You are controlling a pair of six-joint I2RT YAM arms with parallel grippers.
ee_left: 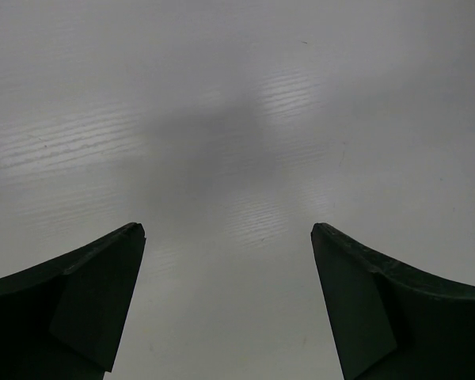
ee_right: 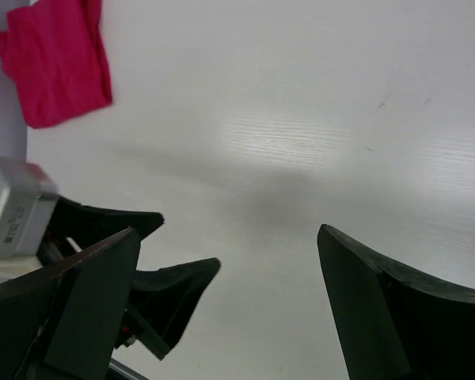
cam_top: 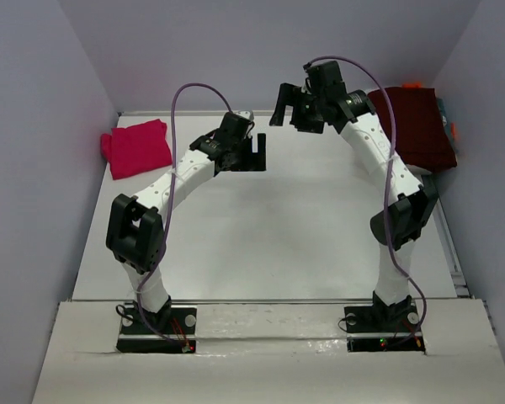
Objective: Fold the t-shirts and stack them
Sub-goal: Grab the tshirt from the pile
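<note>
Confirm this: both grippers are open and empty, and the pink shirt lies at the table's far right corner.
Wrong corner. The pink shirt lies at the far left corner of the table, as the top view shows. The left gripper and right gripper are indeed open and empty.

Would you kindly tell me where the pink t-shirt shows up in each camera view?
Top external: pink t-shirt at the far left edge of the table.
Left wrist: not in view.
Right wrist: upper left corner.
Shared landmark: the left gripper, at lower left in the right wrist view.
</note>
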